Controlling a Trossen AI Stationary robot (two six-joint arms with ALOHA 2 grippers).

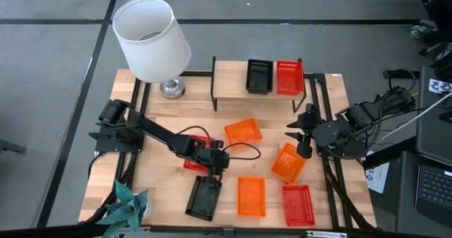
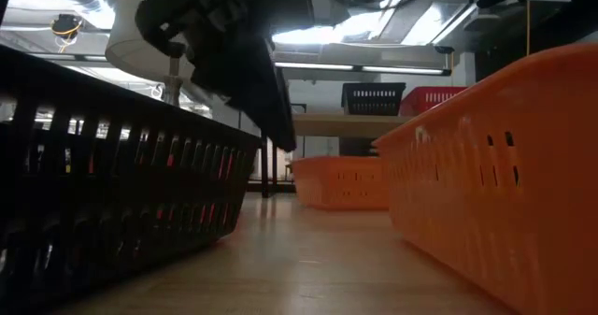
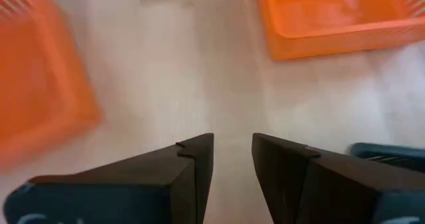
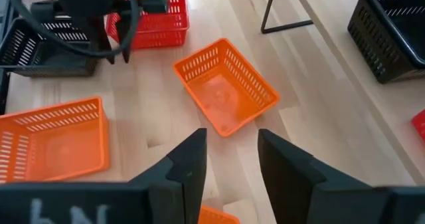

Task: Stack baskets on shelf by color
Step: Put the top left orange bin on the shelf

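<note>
The shelf [image 1: 233, 72] stands at the far edge of the tabletop [image 1: 162, 114], and only two baskets sit on it: a black basket [image 1: 259, 76] and a red basket [image 1: 289, 77], side by side at its right end. That leaves its left part bare, presumably for the orange pile.

The left claw [image 1: 214, 169] hangs near the middle of the tabletop, just above the near black basket [image 1: 203, 197] and beside a red basket [image 1: 195, 152] that its arm partly covers. Its fingers [image 3: 192, 167] are parted with bare wood between them; it has released and holds nothing. The right claw [image 1: 302, 133] waits at the right side, fingers apart and empty, just beside a tilted orange basket [image 1: 289, 162].

Loose baskets lie scattered: an orange basket [image 1: 243, 132] before the shelf, another orange basket [image 1: 251, 195] and a red basket [image 1: 298, 204] at the near edge. The open wood between them is narrow, so I reckon each lift wants a straight rise before swinging toward the shelf's black wire legs [image 1: 215, 82].
</note>
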